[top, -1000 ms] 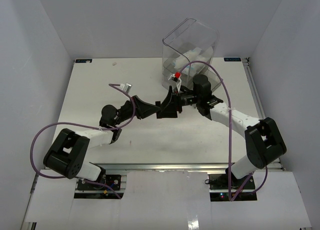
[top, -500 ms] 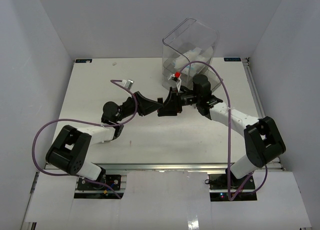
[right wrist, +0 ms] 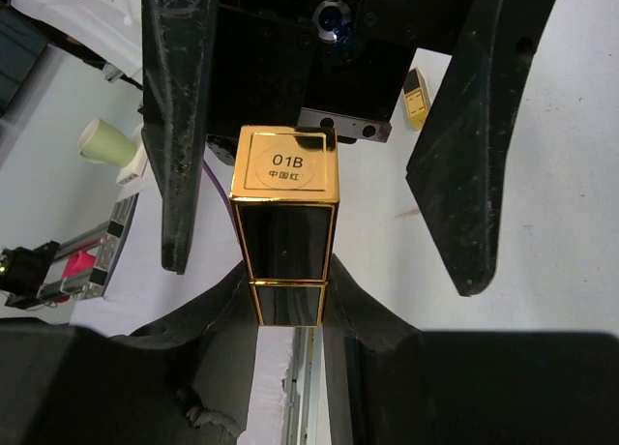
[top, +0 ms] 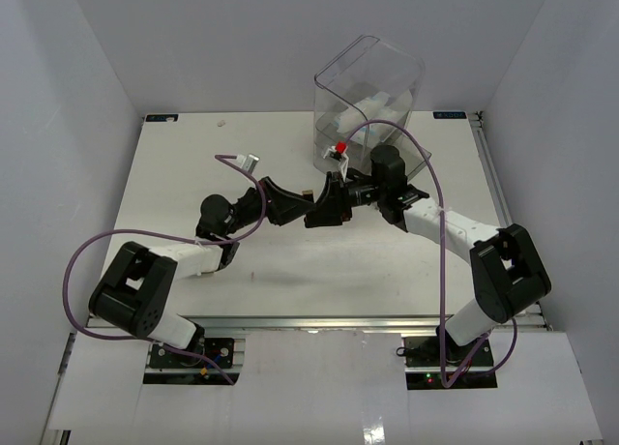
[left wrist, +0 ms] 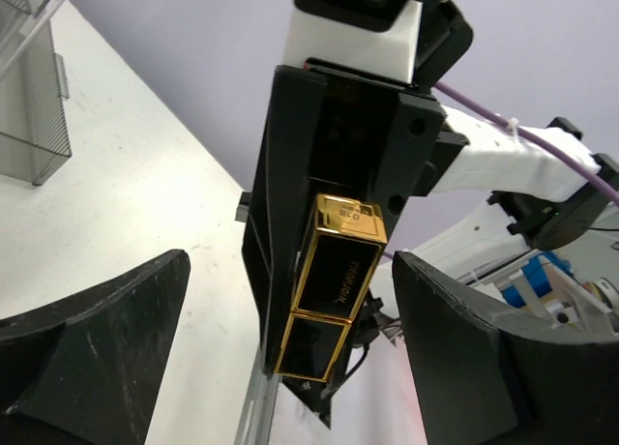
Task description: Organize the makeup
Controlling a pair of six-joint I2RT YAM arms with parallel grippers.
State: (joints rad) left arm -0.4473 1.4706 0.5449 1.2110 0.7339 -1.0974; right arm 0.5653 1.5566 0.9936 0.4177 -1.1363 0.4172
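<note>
Black-gold square lipstick tube (right wrist: pixel 286 227) mid-air over bench (top: pixel 174 174) centre, right jaws clamped on its lower end, left jaws wide apart around it; back left off straight, no bump.

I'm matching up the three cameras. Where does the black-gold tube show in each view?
Top external: mid-table, where the left claw and right claw meet; too small to make out.
Left wrist: black-gold tube at centre, slanted, gripped by the right claw.
Right wrist: the tube at centre, gold end cap facing the camera.
Shared landmark: the left claw's open fingers flanking it.
</note>
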